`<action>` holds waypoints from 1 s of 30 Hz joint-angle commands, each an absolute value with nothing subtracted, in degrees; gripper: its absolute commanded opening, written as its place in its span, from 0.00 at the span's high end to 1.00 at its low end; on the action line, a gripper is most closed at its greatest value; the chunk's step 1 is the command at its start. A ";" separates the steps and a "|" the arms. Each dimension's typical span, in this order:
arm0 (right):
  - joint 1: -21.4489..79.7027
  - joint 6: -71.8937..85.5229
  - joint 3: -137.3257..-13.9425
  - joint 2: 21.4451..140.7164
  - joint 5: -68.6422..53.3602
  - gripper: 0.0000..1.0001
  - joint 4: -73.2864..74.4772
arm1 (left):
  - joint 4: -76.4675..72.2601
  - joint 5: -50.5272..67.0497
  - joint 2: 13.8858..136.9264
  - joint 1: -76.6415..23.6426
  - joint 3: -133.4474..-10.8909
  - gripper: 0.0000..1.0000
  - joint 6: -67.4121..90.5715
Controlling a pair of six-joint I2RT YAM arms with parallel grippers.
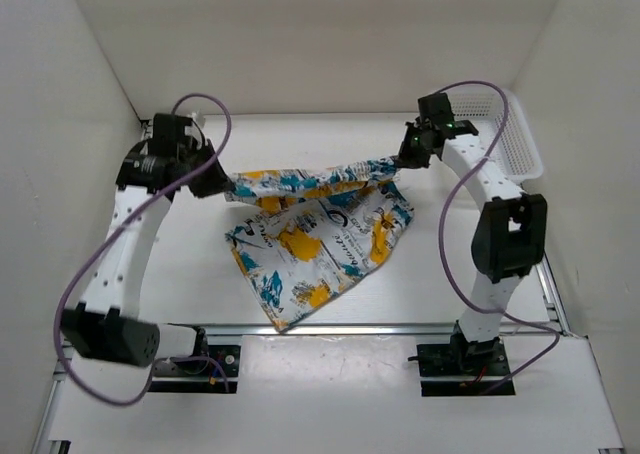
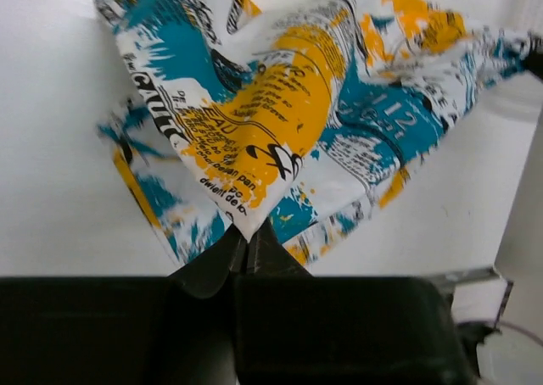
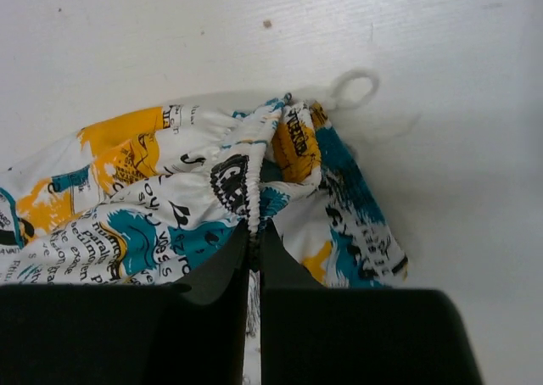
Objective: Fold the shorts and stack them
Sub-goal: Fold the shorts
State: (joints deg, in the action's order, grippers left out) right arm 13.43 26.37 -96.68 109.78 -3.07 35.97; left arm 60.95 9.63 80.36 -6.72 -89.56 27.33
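The shorts (image 1: 320, 234), white with a teal, orange and black print, hang stretched between both grippers, their lower part draped on the table. My left gripper (image 1: 222, 182) is shut on their left corner; in the left wrist view the jaws (image 2: 246, 248) pinch a pointed fabric corner (image 2: 254, 131). My right gripper (image 1: 403, 159) is shut on the right end; in the right wrist view the jaws (image 3: 254, 237) clamp the gathered elastic waistband (image 3: 246, 181). A white drawstring loop (image 3: 352, 86) lies on the table beyond.
A white mesh basket (image 1: 515, 129) stands at the back right, just behind my right arm. White walls enclose the table on the left, back and right. The arm bases and a rail (image 1: 330, 329) run along the near edge.
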 commanded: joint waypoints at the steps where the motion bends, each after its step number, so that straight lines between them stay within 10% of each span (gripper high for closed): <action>1: 13.01 25.05 -93.00 102.14 -3.53 1.00 37.79 | 60.82 10.28 73.32 -10.80 -82.11 0.90 31.63; 16: 8.36 30.15 -55.56 78.31 7.55 1.00 35.68 | 56.43 10.63 59.24 -37.34 -51.25 0.90 48.16; 17: 8.35 30.15 -54.85 78.31 7.56 0.86 34.90 | 56.43 11.42 59.24 -38.66 -50.37 0.90 48.16; 20: 7.82 30.15 -54.14 80.59 7.03 0.29 34.89 | 56.77 11.26 62.74 -38.67 -49.04 0.24 46.41; 22: 7.82 30.15 -54.14 81.12 6.42 0.20 34.37 | 57.39 9.24 64.95 -38.67 -49.04 0.02 47.02; 30: 2.74 30.23 -50.72 83.48 1.95 0.18 30.07 | 54.23 6.33 65.65 -38.59 -44.92 0.00 53.00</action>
State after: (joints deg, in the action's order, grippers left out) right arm 5.08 30.28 -52.58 81.32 4.73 33.36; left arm 56.55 8.12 65.95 -38.85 -47.07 50.26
